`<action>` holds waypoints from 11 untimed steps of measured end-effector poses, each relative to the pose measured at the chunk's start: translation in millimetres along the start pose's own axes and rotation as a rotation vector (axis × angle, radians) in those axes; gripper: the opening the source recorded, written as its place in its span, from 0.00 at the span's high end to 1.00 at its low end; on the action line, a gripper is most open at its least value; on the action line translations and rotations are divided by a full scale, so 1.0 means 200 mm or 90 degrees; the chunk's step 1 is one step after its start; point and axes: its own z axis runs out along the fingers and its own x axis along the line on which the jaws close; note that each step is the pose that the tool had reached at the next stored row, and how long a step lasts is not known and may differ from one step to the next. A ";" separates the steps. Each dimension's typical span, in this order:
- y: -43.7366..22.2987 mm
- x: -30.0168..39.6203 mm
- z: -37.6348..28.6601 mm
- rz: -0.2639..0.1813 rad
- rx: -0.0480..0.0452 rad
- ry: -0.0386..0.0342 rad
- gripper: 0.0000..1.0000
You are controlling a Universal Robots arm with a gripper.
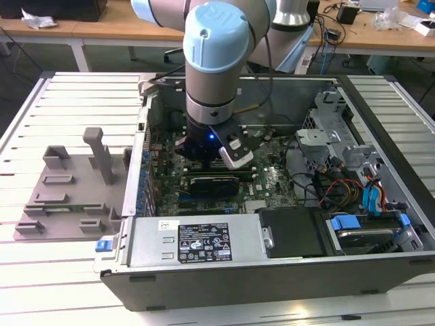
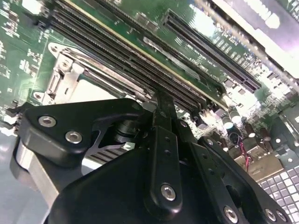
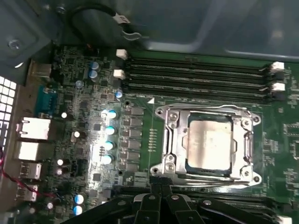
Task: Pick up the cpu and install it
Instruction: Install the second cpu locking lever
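Inside the open computer case (image 1: pixel 380 122), the arm's gripper (image 3: pixel 161 198) hangs over the green board (image 3: pixel 140 154).
Just beyond its closed, empty fingertips (image 3: pixel 161 189), the cpu (image 3: pixel 209 142) sits flat in the metal socket frame (image 3: pixel 169 140), beside the memory slots (image 3: pixel 196 74).

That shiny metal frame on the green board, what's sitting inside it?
In the first wrist view, the cpu, a flat silvery square, lies inside the metal frame. What lies beneath the cpu is covered.

power supply label (image 1: pixel 204 242): print too small to read
cpu (image 3: pixel 209 145) top plate: no print can be made out
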 end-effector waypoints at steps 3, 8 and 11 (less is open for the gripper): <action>0.044 0.002 0.029 -0.002 -0.0002 0.0002 0.89; 0.046 0.011 0.034 -0.003 0.0013 -0.0054 0.89; 0.046 0.014 0.026 -0.004 0.0059 -0.0059 0.89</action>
